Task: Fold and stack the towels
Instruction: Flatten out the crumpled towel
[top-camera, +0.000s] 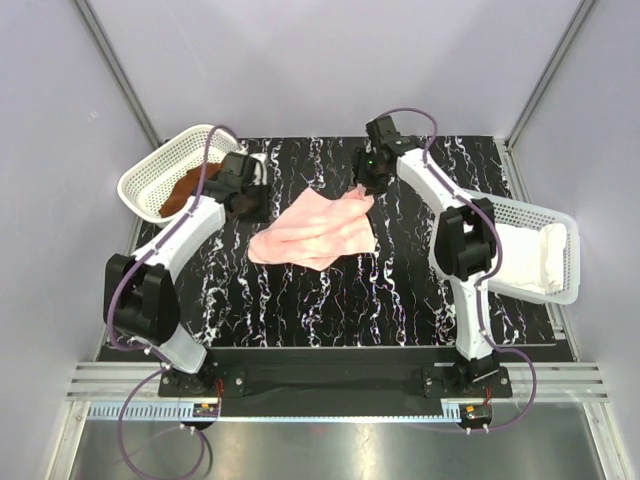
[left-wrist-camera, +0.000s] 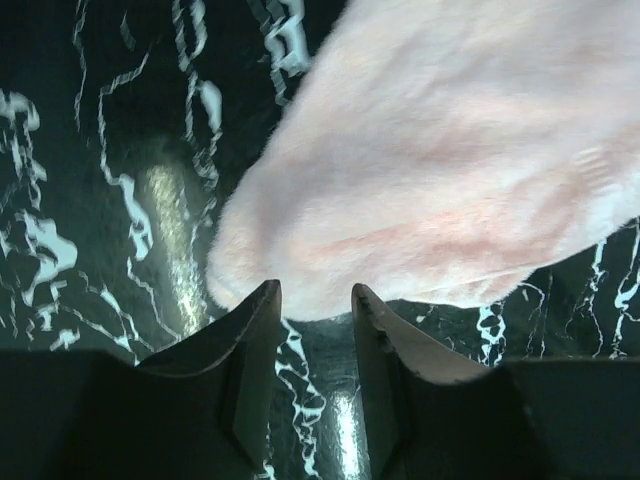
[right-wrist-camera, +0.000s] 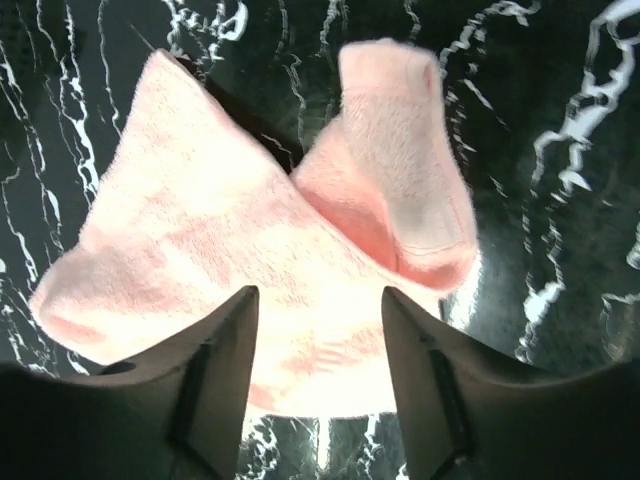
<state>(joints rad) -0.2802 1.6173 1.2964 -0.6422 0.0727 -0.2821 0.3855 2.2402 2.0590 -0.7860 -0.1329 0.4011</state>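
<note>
**Pink towel down on the bench, both pincers apart**

Closest to the wrist cameras are the dark fingers themselves. The left pincer (left-wrist-camera: 315, 295) stands with its jaws apart and bare bench showing between them, the fuzzy edge of the pale pink towel (top-camera: 315, 232) just past its tips and not gripped. The right pincer (right-wrist-camera: 318, 295) is spread too, hanging over the same towel and clamped on nothing.

The pink towel lies rumpled in the middle of the black marbled bench (top-camera: 330, 300), one corner flopped back over itself at the right arm's side. To my eye the pink one is the job in hand: it is laid out but not yet squared or folded. The next move likely calls for each pincer to take an edge or corner again, draw the cloth flat, then bring one side over the other.

The left basket (top-camera: 140, 180), tipped at the far left corner, holds the rust-brown towel (top-camera: 185, 190). The right basket (top-camera: 570, 260) holds the cream-white towel (top-camera: 525, 255), bunched inside
</note>
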